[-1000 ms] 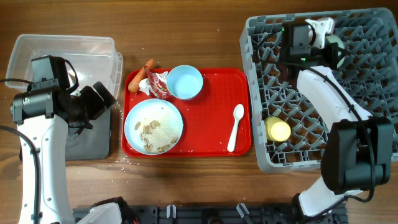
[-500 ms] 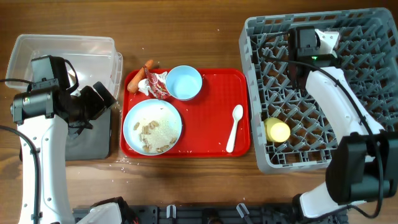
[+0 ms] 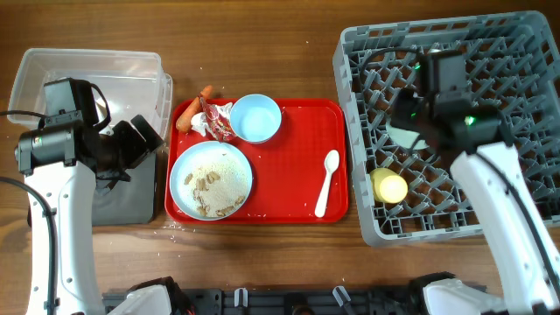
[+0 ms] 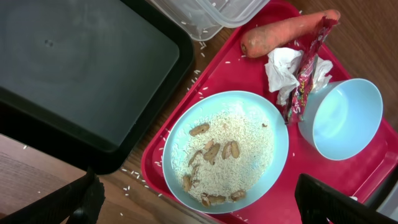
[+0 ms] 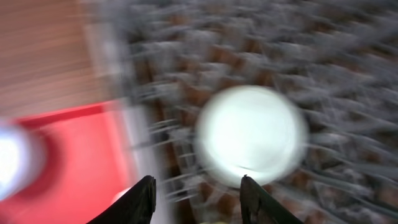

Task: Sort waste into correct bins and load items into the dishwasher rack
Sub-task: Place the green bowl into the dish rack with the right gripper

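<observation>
The grey dishwasher rack (image 3: pixel 516 188) stands on the right and holds the yellow cup (image 3: pixel 390 185) and a pale-green bowl (image 3: pixel 403 135). My right gripper (image 3: pixel 407 118) hovers open over that bowl, which is blurred in the right wrist view (image 5: pixel 252 135); the fingers (image 5: pixel 199 190) hold nothing. On the red tray (image 3: pixel 293 153) are the light-blue plate (image 3: pixel 210 179) with rice scraps (image 4: pixel 224 146), the light-blue bowl (image 3: pixel 256 117), the red-and-white wrapper (image 3: pixel 215 120), the carrot (image 3: pixel 184 118) and the white spoon (image 3: pixel 325 179). My left gripper (image 3: pixel 140 140) is open and empty above the black tray (image 4: pixel 81 68).
The clear tub (image 3: pixel 87 66) sits at the back left, touching the black tray (image 3: pixel 122 201). Loose rice grains (image 4: pixel 134 171) lie on the wood beside the red tray. My left arm (image 3: pixel 52 201) stands along the table's left side.
My right arm swung from the back of the rack toward its front left, over the pale-green bowl. The rack and red tray shifted slightly left. The left arm has not moved.
</observation>
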You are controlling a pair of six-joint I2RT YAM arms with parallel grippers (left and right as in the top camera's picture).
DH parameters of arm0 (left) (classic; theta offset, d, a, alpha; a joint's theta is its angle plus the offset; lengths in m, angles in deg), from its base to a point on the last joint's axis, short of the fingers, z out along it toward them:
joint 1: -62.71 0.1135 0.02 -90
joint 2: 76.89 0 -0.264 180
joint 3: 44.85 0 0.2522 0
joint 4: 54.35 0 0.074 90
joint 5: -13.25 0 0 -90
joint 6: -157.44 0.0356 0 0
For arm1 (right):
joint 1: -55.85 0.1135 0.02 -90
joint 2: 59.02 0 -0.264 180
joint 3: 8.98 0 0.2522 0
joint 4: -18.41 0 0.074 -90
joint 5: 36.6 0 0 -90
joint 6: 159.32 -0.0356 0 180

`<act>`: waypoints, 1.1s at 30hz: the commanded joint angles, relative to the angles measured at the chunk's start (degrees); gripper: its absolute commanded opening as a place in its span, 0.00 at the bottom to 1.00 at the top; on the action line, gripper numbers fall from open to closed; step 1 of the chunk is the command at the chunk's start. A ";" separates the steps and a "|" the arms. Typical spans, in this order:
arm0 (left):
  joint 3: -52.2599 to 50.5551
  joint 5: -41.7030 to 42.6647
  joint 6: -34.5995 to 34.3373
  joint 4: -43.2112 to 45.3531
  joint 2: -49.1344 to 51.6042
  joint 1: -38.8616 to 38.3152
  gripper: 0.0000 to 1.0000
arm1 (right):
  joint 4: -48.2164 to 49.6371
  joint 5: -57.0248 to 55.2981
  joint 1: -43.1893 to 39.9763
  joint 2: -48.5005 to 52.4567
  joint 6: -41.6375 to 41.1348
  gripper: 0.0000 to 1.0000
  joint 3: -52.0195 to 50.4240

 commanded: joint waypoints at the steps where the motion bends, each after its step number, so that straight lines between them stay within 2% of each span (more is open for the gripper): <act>1: 0.48 -0.52 -0.94 0.13 -0.66 0.26 1.00 | 2.54 10.10 10.84 -1.44 2.86 0.42 -0.31; 3: 0.48 -0.52 -0.94 0.13 -0.66 0.26 1.00 | 6.60 12.98 19.47 1.81 2.23 0.42 -0.31; 5: 0.48 -0.52 -0.94 0.13 -0.66 0.26 1.00 | 11.61 13.05 24.55 8.68 -2.29 0.43 -0.31; 9: 0.48 -0.52 -0.94 0.13 -0.66 0.26 1.00 | 28.52 12.90 24.37 26.73 -13.05 0.54 -0.28; 12: 0.48 -0.52 -0.94 0.13 -0.66 0.26 1.00 | 35.65 15.72 20.96 34.27 -21.46 0.53 -0.28; 14: 0.48 -0.52 -0.94 0.13 -0.66 0.26 1.00 | 37.07 20.52 19.89 36.68 -21.57 0.33 -0.28; 16: 0.48 -0.52 -0.94 0.13 -0.66 0.26 1.00 | 35.28 19.87 19.78 37.59 -21.46 0.15 -0.28; 18: 0.48 -0.52 -0.94 0.13 -0.66 0.26 1.00 | 33.05 17.59 19.78 37.57 -21.11 0.15 -0.28; 19: 0.48 -0.52 -0.94 0.13 -0.66 0.26 1.00 | 32.06 16.90 19.78 37.64 -21.14 0.21 -0.31; 20: 0.48 -0.52 -0.94 0.13 -0.66 0.26 1.00 | 32.11 16.94 19.80 37.77 -21.33 0.21 -0.31; 21: 0.48 -0.52 -0.94 0.13 -0.66 0.26 1.00 | 32.06 16.90 19.85 37.77 -21.29 0.08 -0.31; 23: 0.48 -0.52 -0.94 0.13 -0.66 0.26 1.00 | 30.47 16.11 19.04 36.92 -21.09 0.04 -0.26; 25: 0.48 -0.52 -0.94 0.13 -0.66 0.26 1.00 | 25.00 9.75 15.93 30.91 -19.28 0.04 -0.26; 27: 0.48 -0.52 -0.94 0.13 -0.66 0.26 1.00 | 22.77 8.28 12.11 18.93 -8.04 0.04 -0.26; 28: 0.48 -0.52 -0.94 0.13 -0.66 0.26 1.00 | 21.00 4.48 11.23 13.92 -6.16 0.04 -0.26; 31: 0.48 -0.52 -0.94 0.13 -0.66 0.26 1.00 | 14.62 -22.77 9.42 1.68 -6.14 0.04 -0.28; 33: 0.48 -0.52 -0.94 0.13 -0.66 0.26 1.00 | 12.48 -50.07 5.95 -2.47 -5.46 0.04 -0.28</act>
